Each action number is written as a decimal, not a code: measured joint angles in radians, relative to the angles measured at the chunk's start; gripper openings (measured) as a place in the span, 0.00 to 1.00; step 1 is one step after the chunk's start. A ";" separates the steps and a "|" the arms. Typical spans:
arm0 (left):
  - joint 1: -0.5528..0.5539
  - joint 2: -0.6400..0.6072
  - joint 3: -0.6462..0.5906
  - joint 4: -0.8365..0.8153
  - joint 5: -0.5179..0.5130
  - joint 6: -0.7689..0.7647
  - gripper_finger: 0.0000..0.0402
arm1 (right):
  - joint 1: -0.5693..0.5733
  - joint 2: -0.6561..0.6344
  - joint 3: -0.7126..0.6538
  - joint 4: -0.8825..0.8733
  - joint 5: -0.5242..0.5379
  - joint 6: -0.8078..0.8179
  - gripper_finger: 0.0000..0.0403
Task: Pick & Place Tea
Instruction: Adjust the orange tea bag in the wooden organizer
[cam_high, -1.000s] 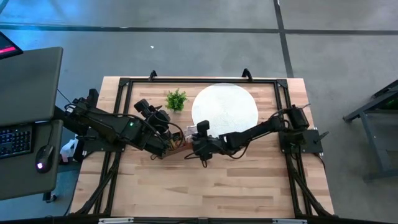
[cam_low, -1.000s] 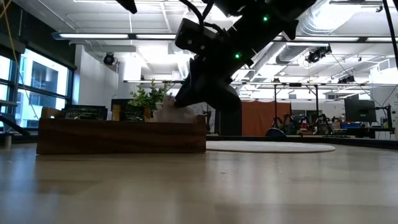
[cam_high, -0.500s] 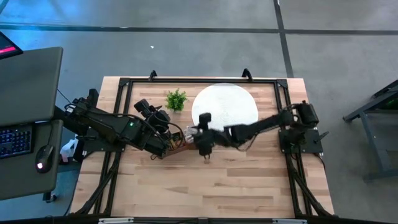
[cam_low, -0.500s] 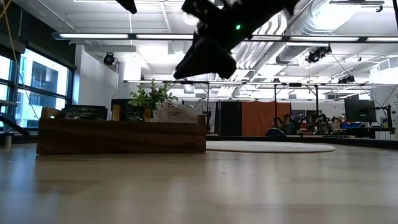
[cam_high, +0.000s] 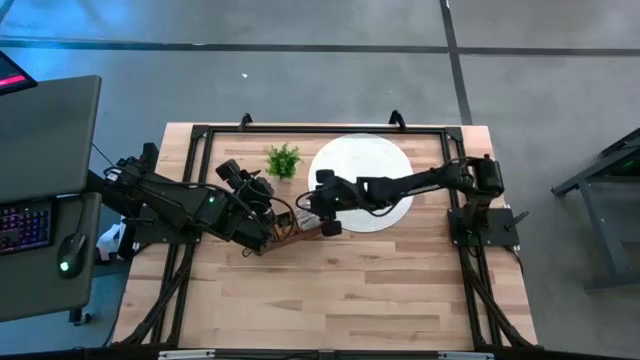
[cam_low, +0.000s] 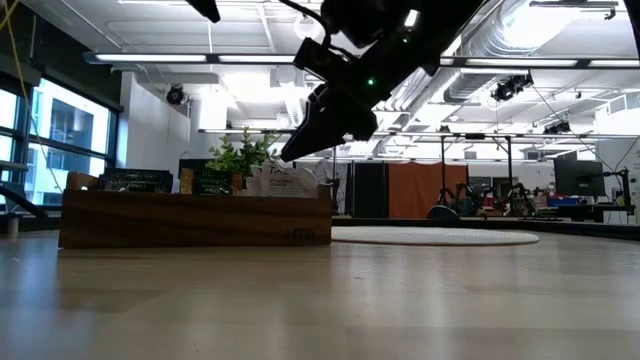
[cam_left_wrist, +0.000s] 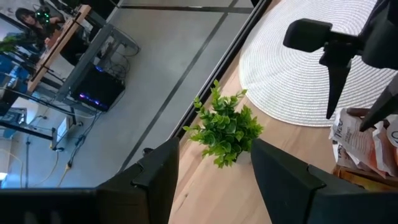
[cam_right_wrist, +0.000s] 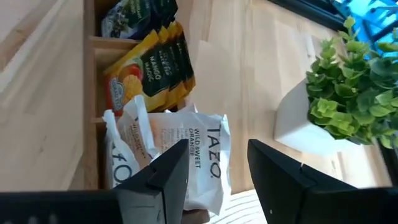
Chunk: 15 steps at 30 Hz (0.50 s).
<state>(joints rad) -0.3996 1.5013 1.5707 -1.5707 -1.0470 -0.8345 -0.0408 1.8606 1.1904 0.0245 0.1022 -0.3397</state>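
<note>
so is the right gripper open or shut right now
Open and empty. In its own wrist view the right gripper shows a clear gap between its dark fingers, nothing between them, above the white tea sachets in the wooden tray.

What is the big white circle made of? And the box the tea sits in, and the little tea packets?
The white disc looks woven, like cord or fabric: fine ribbed rings run around it, matte. The tray looks like dark brown wood with a smooth, low-sheen face. The tea sachets look like thin paper or foil-lined wrap: they crinkle and carry printed lettering; which one, I can't tell.
</note>
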 joint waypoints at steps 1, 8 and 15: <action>0.000 0.000 0.000 0.000 0.000 0.000 0.49 | -0.001 0.001 0.000 -0.001 -0.010 0.000 0.40; 0.000 0.000 0.000 0.000 0.005 0.000 0.49 | -0.001 0.044 0.000 0.000 0.030 0.000 0.40; 0.000 0.000 0.000 0.000 0.005 0.000 0.49 | -0.002 0.048 0.000 0.008 0.064 0.006 0.35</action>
<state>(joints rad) -0.3996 1.5013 1.5707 -1.5711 -1.0416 -0.8341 -0.0423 1.9083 1.1901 0.0326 0.1666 -0.3336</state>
